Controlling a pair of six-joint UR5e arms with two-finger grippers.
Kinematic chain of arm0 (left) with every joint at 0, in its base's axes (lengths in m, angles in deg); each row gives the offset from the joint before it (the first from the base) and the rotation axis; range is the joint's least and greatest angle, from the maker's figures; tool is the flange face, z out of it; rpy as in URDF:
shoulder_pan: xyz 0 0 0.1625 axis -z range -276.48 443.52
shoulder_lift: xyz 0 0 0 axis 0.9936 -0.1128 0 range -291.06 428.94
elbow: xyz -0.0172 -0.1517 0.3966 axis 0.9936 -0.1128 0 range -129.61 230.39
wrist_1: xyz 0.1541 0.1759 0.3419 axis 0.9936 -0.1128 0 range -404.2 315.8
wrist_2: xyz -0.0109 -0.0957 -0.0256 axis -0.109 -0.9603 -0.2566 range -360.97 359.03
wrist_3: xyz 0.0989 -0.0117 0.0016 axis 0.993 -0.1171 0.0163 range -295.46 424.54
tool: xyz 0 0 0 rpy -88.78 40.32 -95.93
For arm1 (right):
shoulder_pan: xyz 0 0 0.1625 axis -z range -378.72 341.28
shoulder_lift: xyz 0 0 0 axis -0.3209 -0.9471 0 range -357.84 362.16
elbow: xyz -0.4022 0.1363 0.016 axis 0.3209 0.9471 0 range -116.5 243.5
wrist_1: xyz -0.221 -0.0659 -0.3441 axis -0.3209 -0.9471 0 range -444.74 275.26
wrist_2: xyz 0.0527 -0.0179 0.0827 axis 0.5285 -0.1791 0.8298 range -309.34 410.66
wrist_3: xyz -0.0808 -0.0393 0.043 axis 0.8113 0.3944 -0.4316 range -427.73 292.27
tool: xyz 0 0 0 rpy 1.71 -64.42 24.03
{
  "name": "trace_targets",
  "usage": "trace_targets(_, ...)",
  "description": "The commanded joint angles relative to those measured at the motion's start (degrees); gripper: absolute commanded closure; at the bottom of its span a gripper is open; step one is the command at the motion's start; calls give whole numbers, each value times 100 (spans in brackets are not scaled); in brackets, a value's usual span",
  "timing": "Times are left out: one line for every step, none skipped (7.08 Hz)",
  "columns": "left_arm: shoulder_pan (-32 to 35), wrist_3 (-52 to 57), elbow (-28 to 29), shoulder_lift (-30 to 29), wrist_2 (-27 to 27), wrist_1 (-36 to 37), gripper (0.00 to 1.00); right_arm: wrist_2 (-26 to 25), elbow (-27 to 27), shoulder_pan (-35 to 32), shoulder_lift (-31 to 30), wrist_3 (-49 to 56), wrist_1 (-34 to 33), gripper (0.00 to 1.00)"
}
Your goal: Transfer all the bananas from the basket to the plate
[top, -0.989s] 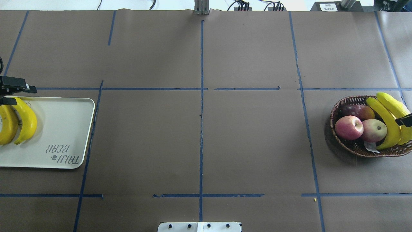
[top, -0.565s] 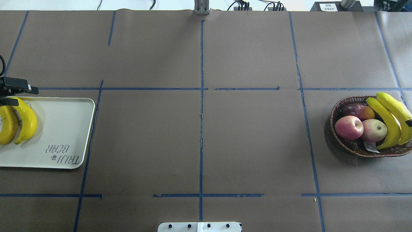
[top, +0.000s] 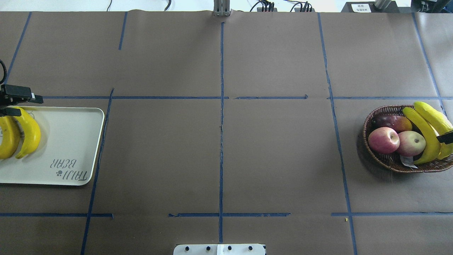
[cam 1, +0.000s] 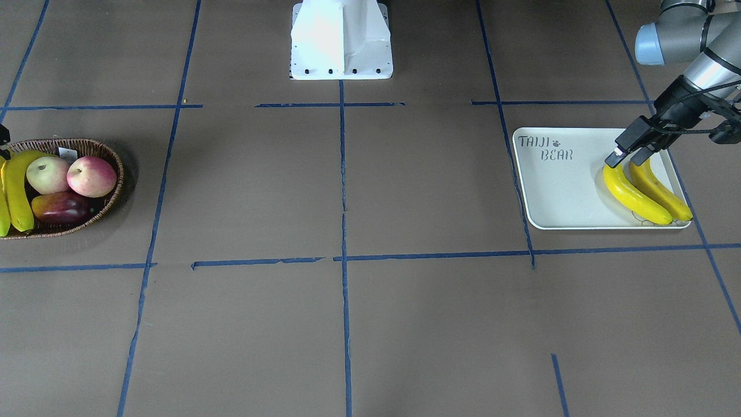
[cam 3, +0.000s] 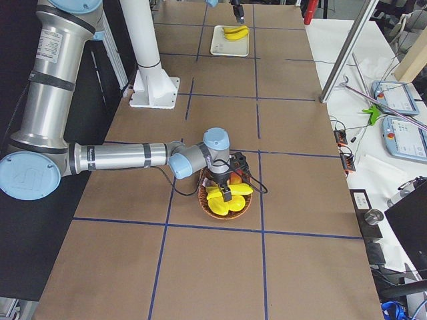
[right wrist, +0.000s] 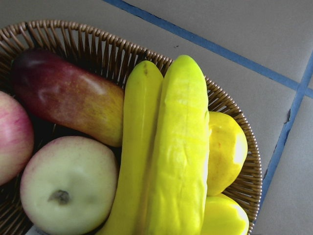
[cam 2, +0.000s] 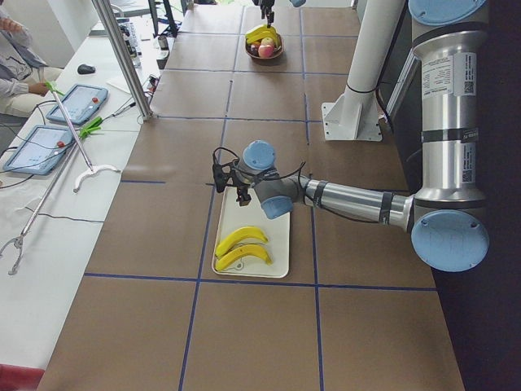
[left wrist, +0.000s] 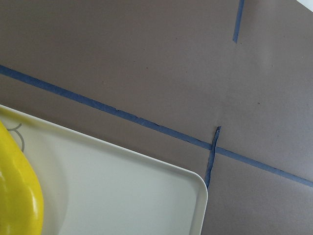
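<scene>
Two bananas (top: 30,132) (top: 9,136) lie side by side on the off-white tray (top: 70,141); they also show in the front view (cam 1: 634,194). My left gripper (cam 1: 625,159) hovers open and empty just over their ends. The wicker basket (top: 389,161) at the far right holds a smooth banana (top: 424,136) (right wrist: 134,161) beside a ridged yellow fruit (right wrist: 178,156), with more yellow fruit half hidden under them (right wrist: 225,147). My right gripper (top: 446,137) is over the basket's outer side; it is open and empty.
The basket also holds two apples (top: 384,140) (top: 410,143) and a red-purple mango (top: 393,123). Blue tape lines cross the brown table. The robot's white base (cam 1: 341,40) stands at the near middle edge. An operator sits beyond the table's far side (cam 2: 16,57).
My right gripper's finger drew back off the basket toward the frame edge, then came back in a little. My left gripper shifted slightly right over the tray. The fruit has not moved.
</scene>
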Motion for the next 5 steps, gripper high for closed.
trace_targets(-1,0,-1,0,0,0,0,-74,188,139,9,6,149,16)
trace_targets(-1,0,-1,8,0,0,0,-83,267,226,27,-3,238,19)
trace_targets(-1,0,8,8,0,0,0,-74,259,271,88,-20,239,26)
trace_targets(-1,0,8,8,0,0,0,-83,259,271,123,-20,247,47)
trace_targets(-1,0,-1,8,0,0,0,-74,242,262,132,-20,247,73)
